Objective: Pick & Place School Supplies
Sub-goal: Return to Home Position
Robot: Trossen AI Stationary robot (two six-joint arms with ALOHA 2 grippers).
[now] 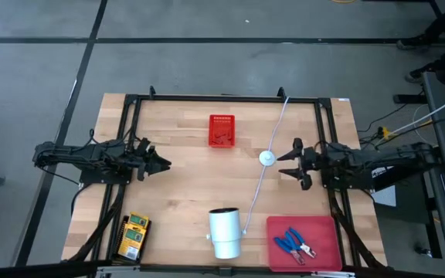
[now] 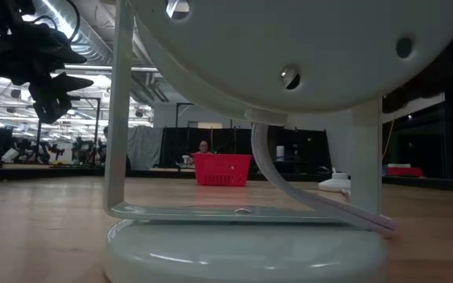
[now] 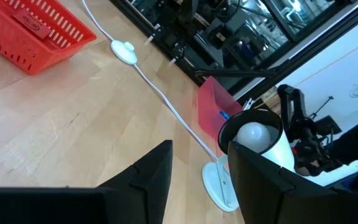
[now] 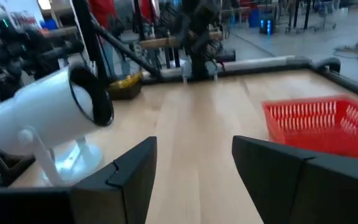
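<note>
Yellow-and-green boxes (image 1: 134, 235) lie flat near the table's front left corner. Two blue-handled tools (image 1: 294, 245) lie in a red tray (image 1: 323, 232) at the front right. A red basket (image 1: 222, 130) stands at the far middle, with a small red block (image 3: 33, 23) inside it. My left gripper (image 1: 161, 164) hovers level over the table's left side, open and holding nothing. My right gripper (image 1: 288, 164) hovers level over the right side, facing it, also open and holding nothing.
A white cylinder lamp (image 1: 225, 232) stands on its base at the front middle. Its white cord (image 1: 257, 189) runs toward the far edge and carries a round disc (image 1: 266, 157) close to my right gripper. A black frame (image 1: 222, 98) borders the table.
</note>
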